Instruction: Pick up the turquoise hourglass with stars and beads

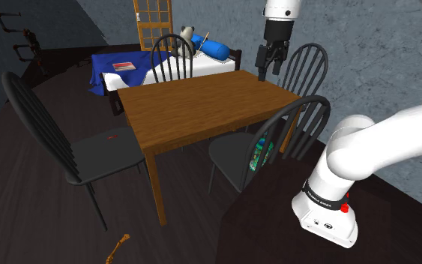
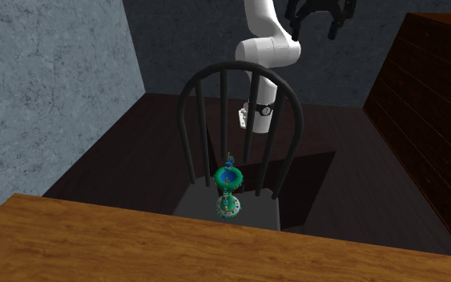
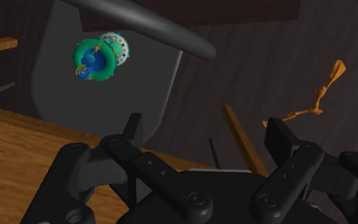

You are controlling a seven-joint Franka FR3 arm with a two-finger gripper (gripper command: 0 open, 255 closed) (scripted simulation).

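1. Jaws stand wide apart on the all-black two-finger gripper (image 3: 204, 130), its fingers (image 3: 133, 130) clasping nothing.
2. The gripper (image 1: 269, 69) hangs high on the white arm, over the far right corner of the brown wooden table (image 1: 194, 105) in the shoulder view. In the second exterior view it (image 2: 313, 32) sits at the top edge, above the chair back.
3. The turquoise-green hourglass with a blue bulb, star-dotted end plates and gold beads (image 2: 229, 188) stands upright on the seat of a dark grey spindle-back chair (image 2: 195, 200). That chair is tucked against the table's (image 2: 95, 240) edge.
4. In the shoulder view this chair (image 1: 231, 157) is the one nearest the stand, and the hourglass (image 1: 258, 154) peeks through its back spindles, well below the gripper.
5. From the wrist view the hourglass (image 3: 101, 56) shows end-on on the grey seat (image 3: 75, 102), beyond the table edge (image 3: 18, 146) and well apart from both fingers.
6. A thin orange jointed object (image 3: 314, 102) lies on the dark floor; the shoulder view shows it (image 1: 121, 244) near the table's front leg.
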